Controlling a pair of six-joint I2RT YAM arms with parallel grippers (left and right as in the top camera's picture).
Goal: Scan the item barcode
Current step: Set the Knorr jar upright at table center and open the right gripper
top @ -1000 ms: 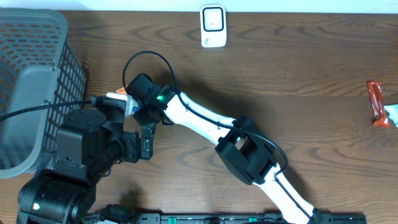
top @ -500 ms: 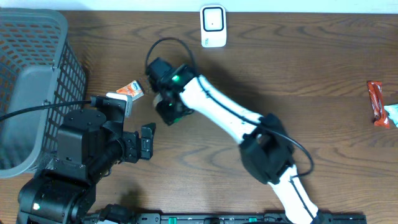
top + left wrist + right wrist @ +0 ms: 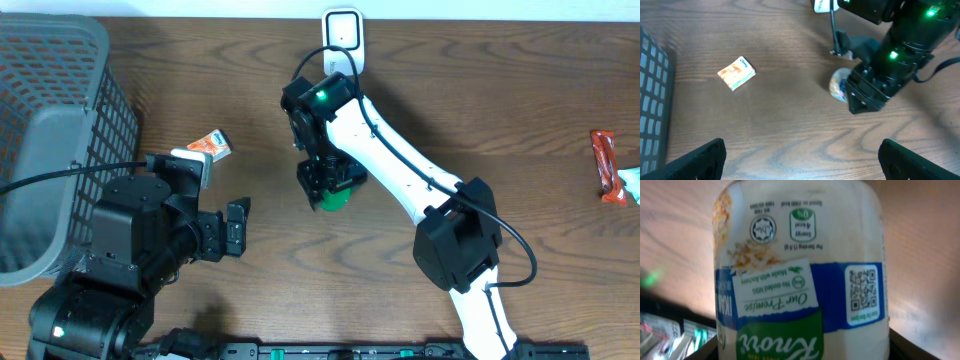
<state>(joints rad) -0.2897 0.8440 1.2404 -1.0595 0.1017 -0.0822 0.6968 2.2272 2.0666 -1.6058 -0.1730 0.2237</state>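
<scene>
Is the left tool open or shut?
Open. The left tool shows both fingers far apart, with nothing held between them.

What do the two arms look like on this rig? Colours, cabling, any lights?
Right arm: white links, black joint housings, a green status light near the wrist, and a thin black cable running alongside. Left arm: all black with blocky housings, a black cable, and a small green light near its base.

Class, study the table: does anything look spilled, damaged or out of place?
Nothing spilled or broken. The small orange packet lies askew near the basket, and a red wrapper sits at the far right edge, away from the scanner.
</scene>
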